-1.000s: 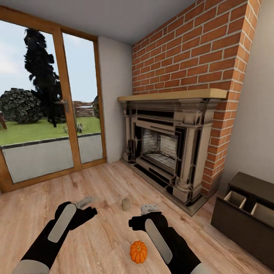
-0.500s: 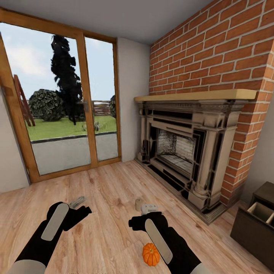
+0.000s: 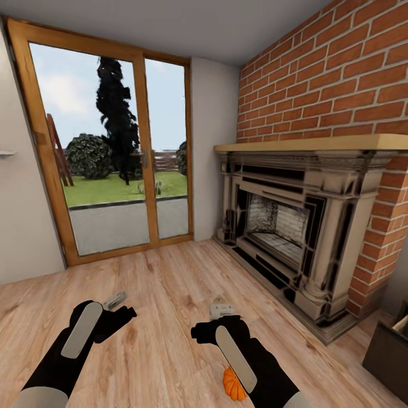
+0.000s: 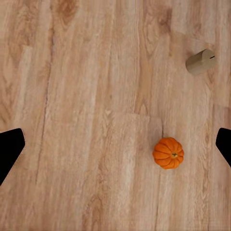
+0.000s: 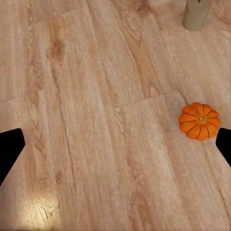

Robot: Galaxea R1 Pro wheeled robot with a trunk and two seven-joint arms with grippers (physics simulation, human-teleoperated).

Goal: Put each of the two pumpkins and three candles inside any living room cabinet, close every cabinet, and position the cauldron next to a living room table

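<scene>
Wood floor carries the pumpkin (image 3: 231, 385) just beside your right tool (image 3: 222, 310), both tools spread and empty; lower the right tool squarely over it, avoiding the candle (image 5: 196, 14).

A small bright-orange ribbed pumpkin (image 4: 168, 152) sits upright on the pale wooden floor (image 4: 86, 110), its short dark stem pointing up. In the head view the pumpkin (image 3: 232, 386) lies at about 5 o'clock, low in the picture, partly hidden. A short tan candle (image 4: 200, 61), a plain cylinder, stands upright on the same floor, near the pumpkin but apart from it. The dark-brown cabinet (image 3: 386, 354) shows at 4 o'clock by the fireplace side.
</scene>
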